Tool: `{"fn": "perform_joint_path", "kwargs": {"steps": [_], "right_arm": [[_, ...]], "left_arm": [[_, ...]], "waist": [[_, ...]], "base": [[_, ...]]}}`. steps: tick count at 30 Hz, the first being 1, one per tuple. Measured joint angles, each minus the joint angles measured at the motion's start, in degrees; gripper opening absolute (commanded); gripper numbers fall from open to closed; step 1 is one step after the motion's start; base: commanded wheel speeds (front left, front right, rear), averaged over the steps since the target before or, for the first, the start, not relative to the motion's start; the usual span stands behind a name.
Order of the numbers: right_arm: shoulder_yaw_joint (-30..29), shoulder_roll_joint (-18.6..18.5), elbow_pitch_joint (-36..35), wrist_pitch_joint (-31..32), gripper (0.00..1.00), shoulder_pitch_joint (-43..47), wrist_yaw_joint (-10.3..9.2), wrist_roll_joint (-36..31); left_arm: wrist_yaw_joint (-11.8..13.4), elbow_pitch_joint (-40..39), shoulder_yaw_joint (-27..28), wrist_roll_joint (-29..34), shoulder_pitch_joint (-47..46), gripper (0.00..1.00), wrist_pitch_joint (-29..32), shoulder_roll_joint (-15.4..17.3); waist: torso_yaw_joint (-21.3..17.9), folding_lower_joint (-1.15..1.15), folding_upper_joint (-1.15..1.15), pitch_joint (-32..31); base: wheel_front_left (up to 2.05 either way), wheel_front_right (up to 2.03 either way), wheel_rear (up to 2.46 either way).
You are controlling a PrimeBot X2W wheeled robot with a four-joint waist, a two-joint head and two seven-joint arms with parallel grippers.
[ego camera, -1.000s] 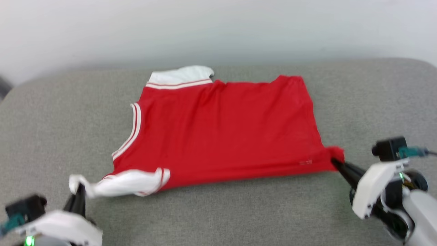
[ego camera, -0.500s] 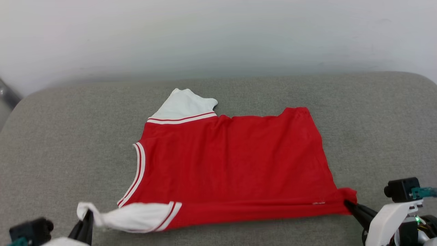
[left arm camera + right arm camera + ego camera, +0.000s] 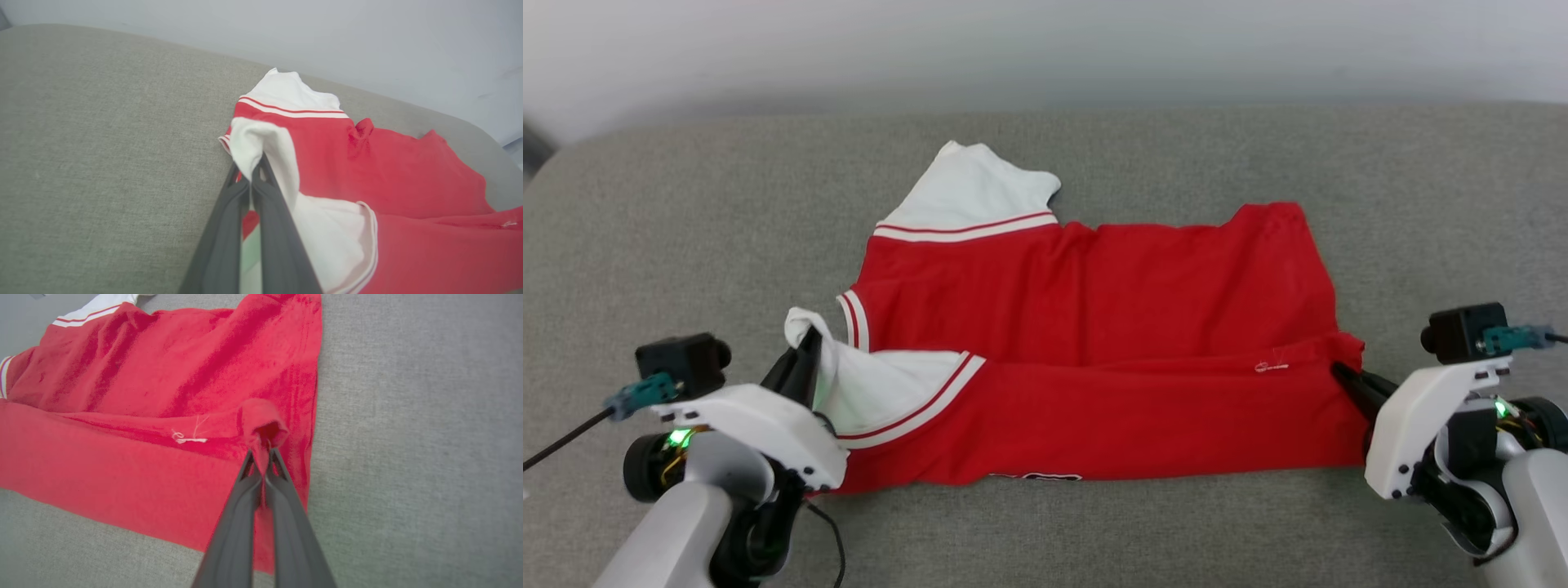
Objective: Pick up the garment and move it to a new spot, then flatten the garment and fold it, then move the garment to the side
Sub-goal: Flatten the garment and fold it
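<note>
Red garment (image 3: pixel 1094 327): left gripper (image 3: pixel 251 171) clamps its white sleeve (image 3: pixel 265 139), right gripper (image 3: pixel 261 455) its hem corner (image 3: pixel 261 420); head view catches black lettering (image 3: pixel 1036 475).

No legible text. garment (image 3: pixel 1111 327): a sliver of black, white-edged lettering (image 3: pixel 1036 475) peeks out at its near folded edge, with the fold cutting off most of it, so no characters can be made out. A small white stitched mark (image 3: pixel 1270 367) sits on the red cloth near the right end, too small to read.
</note>
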Motion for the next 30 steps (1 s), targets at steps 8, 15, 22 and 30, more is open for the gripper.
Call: {"fn": "perform_joint_path", "kwargs": {"steps": [8, 15, 22, 30], "right_arm": [[3.0, 0.8, 9.4, -2.2, 0.13, -5.0, -0.01, -1.7], [4.3, 1.2, 11.2, -9.7, 1.0, -4.6, 0.0, -0.7], [2.4, 0.7, 7.0, -20.0, 1.0, -0.9, -0.01, -3.4], [-4.6, 3.5, -3.4, -24.3, 1.0, 8.3, -0.01, -10.7]], "left_arm": [[-5.0, 12.4, -3.6, 0.4, -5.4, 0.0, -0.1, -4.2], [-7.2, 18.3, -3.5, -0.6, -5.9, 1.0, -2.2, -5.8], [-7.3, 18.4, -2.2, -1.0, -5.4, 1.0, -2.7, -2.6], [-5.8, 10.4, -2.1, -3.8, -1.2, 1.0, 10.3, 6.6]], "waist": [[1.3, 0.01, 0.0, 3.4], [1.3, 0.0, 0.0, 1.6], [0.4, 0.0, 0.0, -2.1], [-2.8, -0.01, 0.0, -7.7]], "base": [[0.0, 0.0, 0.0], [0.0, 0.0, 0.0], [0.0, 0.0, 0.0], [0.0, 0.0, 0.0]]}}
